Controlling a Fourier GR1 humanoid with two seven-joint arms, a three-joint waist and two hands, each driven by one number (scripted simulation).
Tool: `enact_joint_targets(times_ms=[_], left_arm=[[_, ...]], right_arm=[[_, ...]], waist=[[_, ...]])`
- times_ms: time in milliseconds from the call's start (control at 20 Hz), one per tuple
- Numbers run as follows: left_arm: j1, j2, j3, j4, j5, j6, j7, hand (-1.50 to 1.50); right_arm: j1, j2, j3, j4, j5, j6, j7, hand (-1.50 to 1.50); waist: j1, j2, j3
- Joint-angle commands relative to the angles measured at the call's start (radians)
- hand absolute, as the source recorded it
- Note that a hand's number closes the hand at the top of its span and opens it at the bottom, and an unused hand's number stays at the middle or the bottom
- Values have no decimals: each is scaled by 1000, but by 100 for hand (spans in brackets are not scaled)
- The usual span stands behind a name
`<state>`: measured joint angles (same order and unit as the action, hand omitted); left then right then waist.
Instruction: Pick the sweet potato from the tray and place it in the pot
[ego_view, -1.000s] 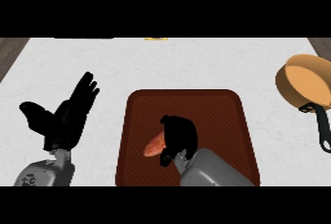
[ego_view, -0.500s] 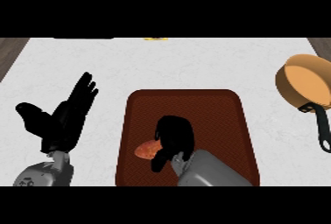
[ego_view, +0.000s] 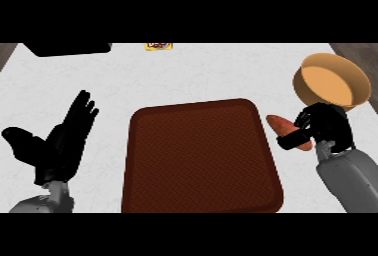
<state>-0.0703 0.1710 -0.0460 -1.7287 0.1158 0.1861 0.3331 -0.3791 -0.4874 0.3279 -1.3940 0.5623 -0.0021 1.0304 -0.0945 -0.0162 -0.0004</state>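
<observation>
Right of the dark brown rectangular tray (ego_view: 199, 155), the right hand (ego_view: 325, 125), fingers curled round the orange sweet potato (ego_view: 286, 131), has lifted it off toward the copper-coloured pot (ego_view: 332, 80), while the left hand (ego_view: 59, 142) rests open.

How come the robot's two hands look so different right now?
The right hand is curled round the sweet potato; the left hand holds nothing, fingers straight and spread. The right hand is just right of the tray, below the pot; the left hand rests at the counter's left side. Both are black on grey forearms.
</observation>
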Motion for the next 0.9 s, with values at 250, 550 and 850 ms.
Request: enact_joint_targets(times_ms=[250,550,850], left_arm=[[22,-9,-30,-21,-10,-16,-3,0],[15,-13,-16,-21,3,-23,3,0],[-29,-32,-37,17,-7,-40,-18,0]], right_arm=[[176,-423,-359,-234,-47,31,11,150],[283,-526,-555,-539,-115,82,33,150],[138,-625,-684,-609,-207,192,7,150]], waist=[[33,2,-1],[43,2,-1],[86,13,-1]])
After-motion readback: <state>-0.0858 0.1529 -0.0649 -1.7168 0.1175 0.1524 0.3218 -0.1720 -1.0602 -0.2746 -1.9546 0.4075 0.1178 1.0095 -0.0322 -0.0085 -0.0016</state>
